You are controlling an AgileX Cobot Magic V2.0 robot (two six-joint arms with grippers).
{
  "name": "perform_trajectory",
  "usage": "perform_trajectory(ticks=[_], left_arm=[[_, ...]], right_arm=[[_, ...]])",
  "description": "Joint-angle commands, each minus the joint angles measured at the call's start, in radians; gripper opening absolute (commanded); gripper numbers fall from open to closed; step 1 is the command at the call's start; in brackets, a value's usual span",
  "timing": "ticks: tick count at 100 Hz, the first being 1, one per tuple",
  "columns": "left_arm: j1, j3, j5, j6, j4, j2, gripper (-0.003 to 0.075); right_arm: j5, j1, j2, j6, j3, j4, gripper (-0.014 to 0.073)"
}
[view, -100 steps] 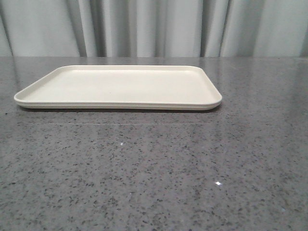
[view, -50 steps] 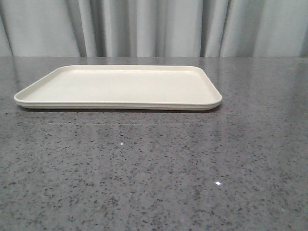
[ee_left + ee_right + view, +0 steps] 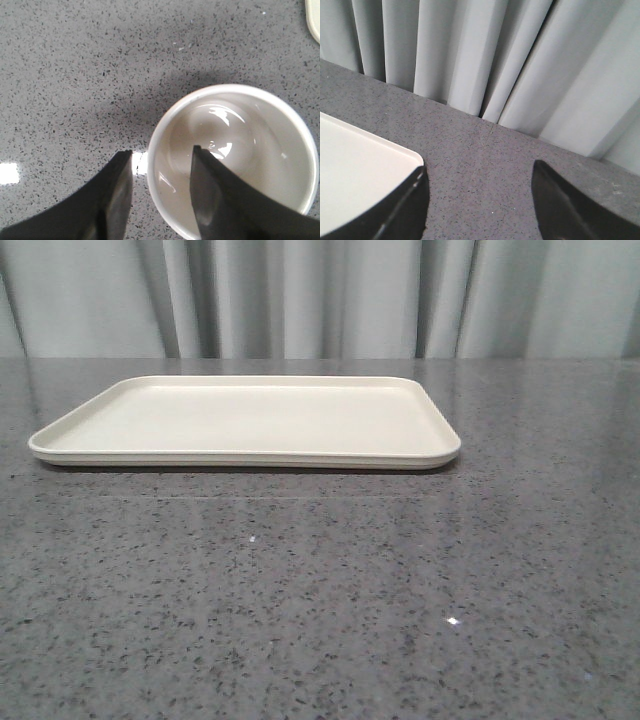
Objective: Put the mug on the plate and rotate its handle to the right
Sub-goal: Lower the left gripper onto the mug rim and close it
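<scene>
I see no change from before: the plate [image 3: 245, 420] sits bare on the tabletop [image 3: 320, 590]. My left end effector [image 3: 162, 165] straddles the mug [image 3: 235, 160] rim, fingers apart; the right end effector [image 3: 480, 195] gapes, holding nothing.

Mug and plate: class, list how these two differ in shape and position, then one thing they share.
The mug is round and deep; the plate is rectangular, flat and low-rimmed. The left gripper straddles the mug's wall, one finger inside; nothing touches the plate. Both are pale and empty.

A speckled dark-grey stone-look tabletop [image 3: 320, 590] fills the foreground — glossy, with small bright glints. Behind its far edge hang pale grey pleated curtains [image 3: 320, 295].
</scene>
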Motion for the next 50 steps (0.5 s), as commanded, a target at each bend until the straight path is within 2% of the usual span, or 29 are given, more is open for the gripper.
perform_trajectory(ticks=[1, 50], left_arm=[[0.000, -0.023, 0.007, -0.001, -0.006, -0.018, 0.0282], [0.000, -0.023, -0.013, -0.001, -0.006, 0.030, 0.0282]], right_arm=[[-0.061, 0.002, -0.005, -0.008, -0.035, 0.009, 0.0458], [-0.049, 0.002, -0.005, -0.008, -0.035, 0.009, 0.0458]])
